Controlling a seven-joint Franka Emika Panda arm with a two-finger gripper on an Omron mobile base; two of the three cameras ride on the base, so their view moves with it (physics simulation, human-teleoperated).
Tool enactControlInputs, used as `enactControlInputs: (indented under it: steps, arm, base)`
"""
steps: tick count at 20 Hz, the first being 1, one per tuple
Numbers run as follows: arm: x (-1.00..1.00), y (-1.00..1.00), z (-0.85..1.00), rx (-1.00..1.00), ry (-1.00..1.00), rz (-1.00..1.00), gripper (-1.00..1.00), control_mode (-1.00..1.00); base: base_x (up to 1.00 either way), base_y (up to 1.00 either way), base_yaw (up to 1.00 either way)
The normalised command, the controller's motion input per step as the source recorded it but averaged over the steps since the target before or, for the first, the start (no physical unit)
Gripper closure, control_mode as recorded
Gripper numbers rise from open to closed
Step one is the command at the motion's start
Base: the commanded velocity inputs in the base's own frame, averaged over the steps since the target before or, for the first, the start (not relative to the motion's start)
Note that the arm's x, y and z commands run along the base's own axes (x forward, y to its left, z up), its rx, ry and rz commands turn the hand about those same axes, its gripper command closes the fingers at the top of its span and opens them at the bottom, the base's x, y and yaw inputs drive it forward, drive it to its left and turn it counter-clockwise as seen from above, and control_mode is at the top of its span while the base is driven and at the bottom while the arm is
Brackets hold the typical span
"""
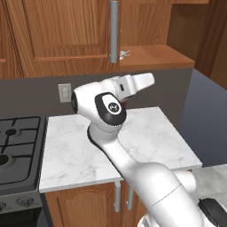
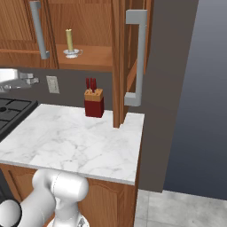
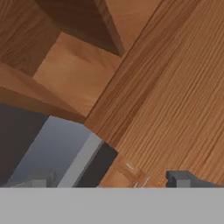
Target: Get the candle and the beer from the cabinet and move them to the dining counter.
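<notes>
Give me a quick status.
Tool open, empty, below the cabinet. Candle on its shelf in a holder, untouched. Beer not spotted. Cabinet door open.

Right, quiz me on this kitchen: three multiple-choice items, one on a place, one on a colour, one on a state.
1. Where does the candle stand?
A. on the marble worktop
B. on a shelf of the open cabinet
C. on the stove

2. What colour is the body of the knife block?
A. red
B. blue
C. white

3. How is the claw?
A. shut on the candle
B. shut on the knife block
C. open, holding nothing

Key: 1 B, the right base view shows the candle upright in its holder on the wooden shelf. 2 A, the block on the worktop is plainly red. 3 C, in the hand view the finger tips stand far apart with nothing between them.
</notes>
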Motion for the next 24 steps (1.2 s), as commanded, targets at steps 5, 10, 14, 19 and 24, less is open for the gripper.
enactControlInputs:
  steps: [5,10,14,19,24]
  arm:
    - [0.22,0.42,0.01,0.16,-0.32,0.34,-1.0,-1.0]
    - [0.06,0.01,0.0,0.03,-0.44,0.3,-1.0,-1.0]
    - [0.13,-0.06,0.06,0.0,-0.4,0.28,-1.0,-1.0]
    - [0.21,-0.12,0.3,0.02,-0.25,0.21,-1.0,-1.0]
    - [0.45,-0.07,0.41,0.06,-0.1,0.18,-1.0,-1.0]
  base:
    - [0.0,0.0,0.0]
    - [0.0,0.0,0.0]
    - [0.0,0.0,0.0]
    - [0.0,0.0,0.0]
    - [0.0,0.0,0.0]
